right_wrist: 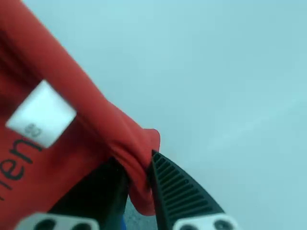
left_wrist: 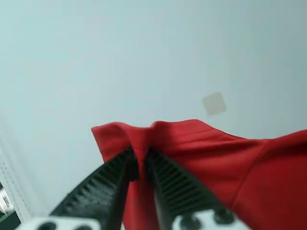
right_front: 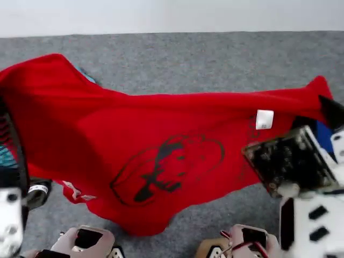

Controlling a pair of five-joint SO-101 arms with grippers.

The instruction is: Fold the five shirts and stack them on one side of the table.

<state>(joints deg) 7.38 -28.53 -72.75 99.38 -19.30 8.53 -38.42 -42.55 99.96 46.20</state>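
Hands pinch one red shirt point(right_front: 161, 134) at both ends and hold it up, spread wide, above the grey counter point(right_front: 215, 59). The left hand point(left_wrist: 139, 165) is almost closed. Its two black ribbed fingers point(left_wrist: 168, 182) squeeze a bunched bit of the shirt's edge between them. The right hand point(right_wrist: 139, 167) is almost closed too, with a fold of red cloth caught between its fingers. A little red tip pokes out past them.

From high up, most of the shirt shows. It hangs like a banner from the left side of the counter to the right, and its lower part sags toward the near edge. A big black drawing point(right_front: 166, 169) sits on the middle of it. Bits of blue cloth point(right_front: 324, 137) peek out behind the shirt near the right hand, and more at the far left.

The wrist views show the grips up close. Near the right hand a small white tag point(right_wrist: 42, 119) is sewn on the shirt. It has tiny grey marks, too small to read. Beside the tag are dark letters point(right_wrist: 19, 165), cut off at the edge. The left wrist view shows a small pale square point(left_wrist: 214, 103) on the plain surface behind the shirt.
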